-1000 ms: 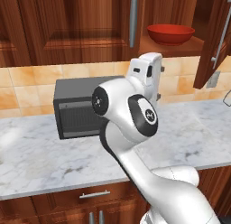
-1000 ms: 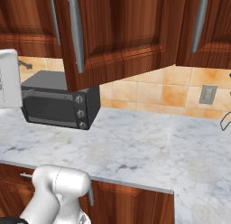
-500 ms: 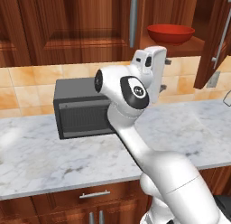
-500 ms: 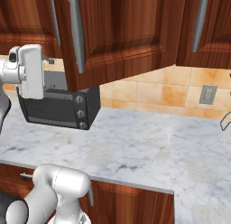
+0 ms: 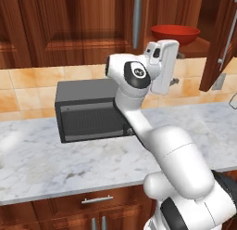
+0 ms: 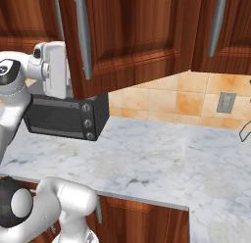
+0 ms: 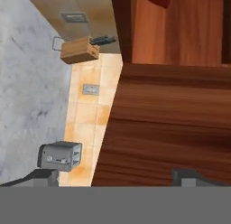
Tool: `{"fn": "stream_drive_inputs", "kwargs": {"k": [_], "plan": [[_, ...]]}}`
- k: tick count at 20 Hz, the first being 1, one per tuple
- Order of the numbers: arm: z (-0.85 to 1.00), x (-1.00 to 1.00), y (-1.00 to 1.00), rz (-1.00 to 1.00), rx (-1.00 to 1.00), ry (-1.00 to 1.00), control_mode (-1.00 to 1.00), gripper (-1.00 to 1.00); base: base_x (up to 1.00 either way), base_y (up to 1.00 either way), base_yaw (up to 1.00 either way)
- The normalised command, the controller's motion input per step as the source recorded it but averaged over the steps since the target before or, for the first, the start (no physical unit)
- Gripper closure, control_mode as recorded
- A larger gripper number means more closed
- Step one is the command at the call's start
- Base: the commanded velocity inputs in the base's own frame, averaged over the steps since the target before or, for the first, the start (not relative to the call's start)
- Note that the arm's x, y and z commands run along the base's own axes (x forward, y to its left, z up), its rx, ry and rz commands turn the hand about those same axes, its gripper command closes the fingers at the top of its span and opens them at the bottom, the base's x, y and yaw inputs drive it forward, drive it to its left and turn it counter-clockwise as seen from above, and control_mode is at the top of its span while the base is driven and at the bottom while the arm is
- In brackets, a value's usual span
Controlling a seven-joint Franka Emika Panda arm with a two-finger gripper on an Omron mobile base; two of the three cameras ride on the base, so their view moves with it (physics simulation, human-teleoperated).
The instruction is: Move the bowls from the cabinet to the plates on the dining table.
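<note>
Gripper (image 7: pixel 115 178) wide open, empty, rising toward red bowl (image 5: pixel 175 35) in cabinet (image 5: pixel 69 25); next, needs reaching its rim.

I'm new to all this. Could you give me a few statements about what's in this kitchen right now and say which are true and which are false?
1. A red bowl sits inside the open cabinet. True.
2. The robot's fingers are holding the bowl. False: they are apart and empty.
3. A toaster oven stands on the marble counter. True.
4. The toaster oven is white. False: it is dark grey.
</note>
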Motion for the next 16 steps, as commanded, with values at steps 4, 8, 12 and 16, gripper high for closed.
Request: {"fn": "stream_drive_inputs", "kwargs": {"k": [4, 8, 12, 16], "plan": [[0.1, 0.0, -0.61, -0.22, 0.03, -0.03, -1.0, -1.0, 0.0, 0.0, 0.0], [0.1, 0.0, -0.61, -0.23, 0.06, -0.05, -1.0, -1.0, 0.0, 0.0, 0.0], [0.06, 0.0, -0.56, -0.24, 0.06, -0.08, -1.0, -1.0, 0.0, 0.0, 0.0], [0.01, 0.0, -0.56, -0.23, 0.06, -0.1, -1.0, -1.0, 0.0, 0.0, 0.0]]}}
